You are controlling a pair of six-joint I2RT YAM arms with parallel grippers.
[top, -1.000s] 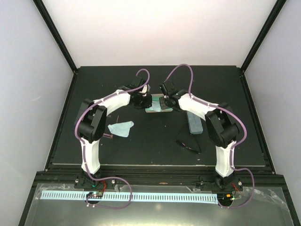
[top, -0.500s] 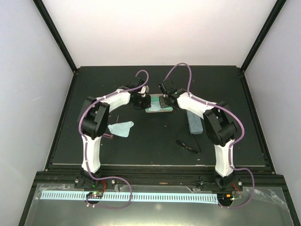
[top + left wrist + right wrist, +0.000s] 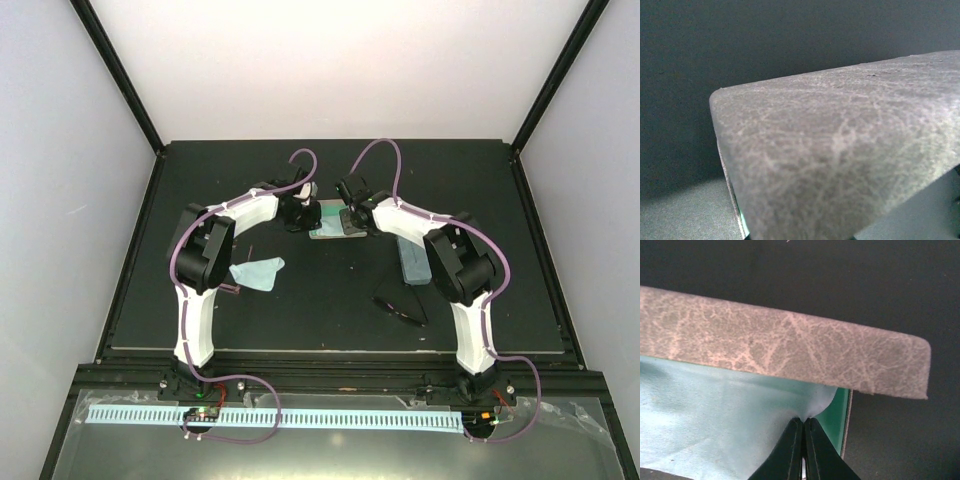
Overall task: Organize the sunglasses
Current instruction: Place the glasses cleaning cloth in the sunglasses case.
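At the left of the worktop (image 3: 330, 325) you have a loose light blue cloth (image 3: 257, 272). Just beside the left arm's upright link is what may be the reddish-pink sunglasses (image 3: 234, 289), but only a thin reddish trace shows, too small to be sure. The left gripper (image 3: 298, 212) stands at the left end of the beige-grey case (image 3: 840, 150). The lid of this case fills its wrist view and its fingers do not show, so you cannot tell if it is clenched or released. The right gripper (image 3: 802, 424) is at the other end of the same case, under the raised lid, and it is clenched on a fold of the second cloth (image 3: 715, 430) that lies inside. Further right lies the blue-grey case (image 3: 413, 262), and near it, toward the arm bases, are the black sunglasses (image 3: 400, 306), well apart from both grippers. This is the relation that matters for you: from the right gripper they lie back toward the robot and to its right, and their long axis runs slanted, from far-left to near-right in the top view. The right arm is clearly the nearer one. I judge that it must first let the cloth go, then come back and turn the wrist so that the jaws cross this slanted axis.
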